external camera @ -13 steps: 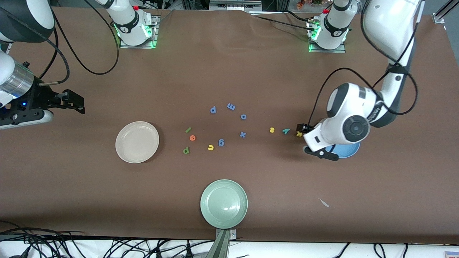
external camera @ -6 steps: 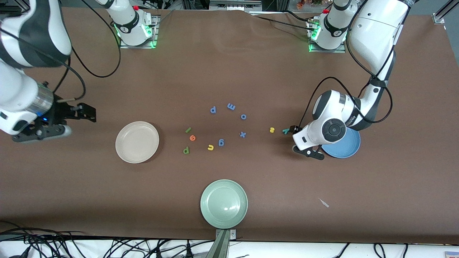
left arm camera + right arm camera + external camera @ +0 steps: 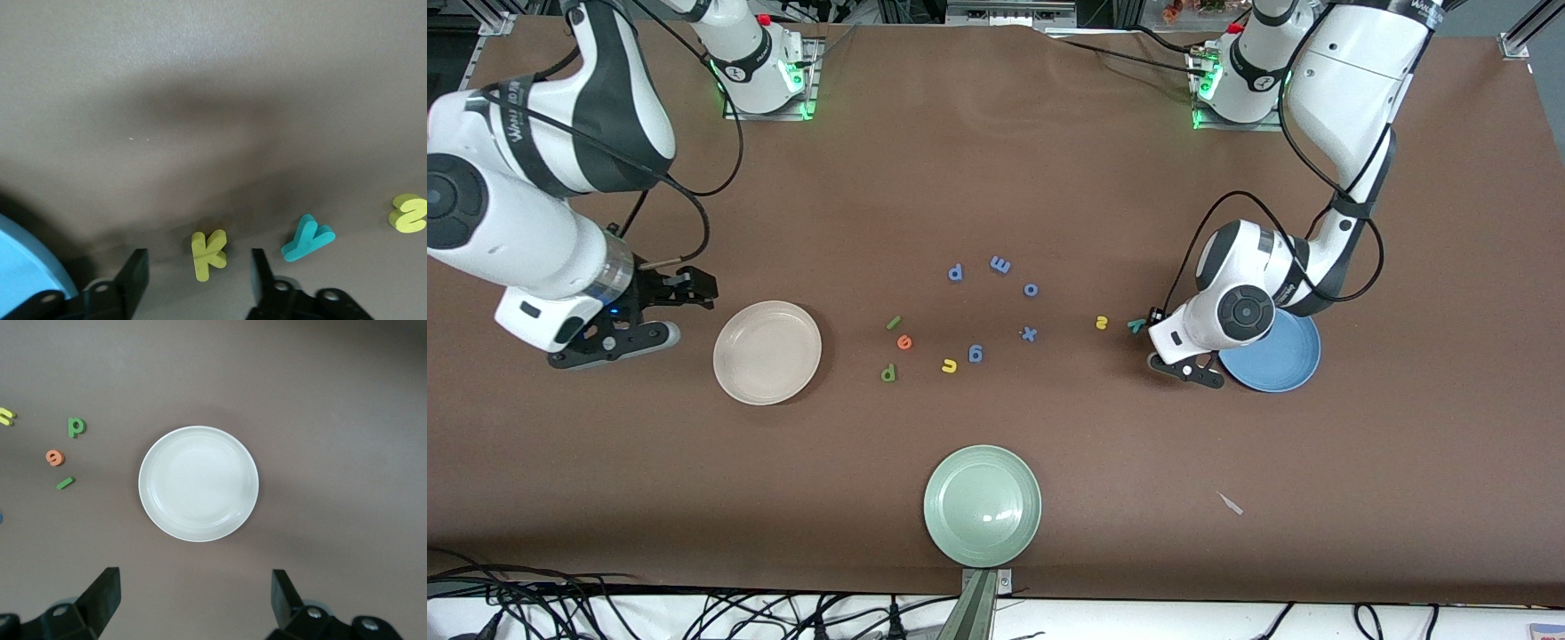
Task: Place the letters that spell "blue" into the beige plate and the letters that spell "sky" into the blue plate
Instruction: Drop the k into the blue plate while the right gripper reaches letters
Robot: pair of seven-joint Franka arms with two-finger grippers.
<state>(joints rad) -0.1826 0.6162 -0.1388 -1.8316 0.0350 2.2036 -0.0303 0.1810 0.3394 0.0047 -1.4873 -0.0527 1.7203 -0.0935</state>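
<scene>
Front view shows the left gripper [image 3: 1161, 331] low at the table beside the blue plate [image 3: 1282, 366], near the teal y [image 3: 1136, 325] and yellow s [image 3: 1101, 323], while the right gripper [image 3: 680, 298] hangs spread beside the empty beige plate [image 3: 767, 352], with b, l, u, e lying between that plate and the blue letters. Left wrist view shows its fingers [image 3: 137, 270] apart, straddling the yellow k [image 3: 207, 254], apparently to pinch it for the blue plate. Right wrist view frames the beige plate between wide fingers [image 3: 103, 592], the gripper coming down.

Brown table [image 3: 996, 178] under even light, black cables [image 3: 694, 613] along its near edge.
</scene>
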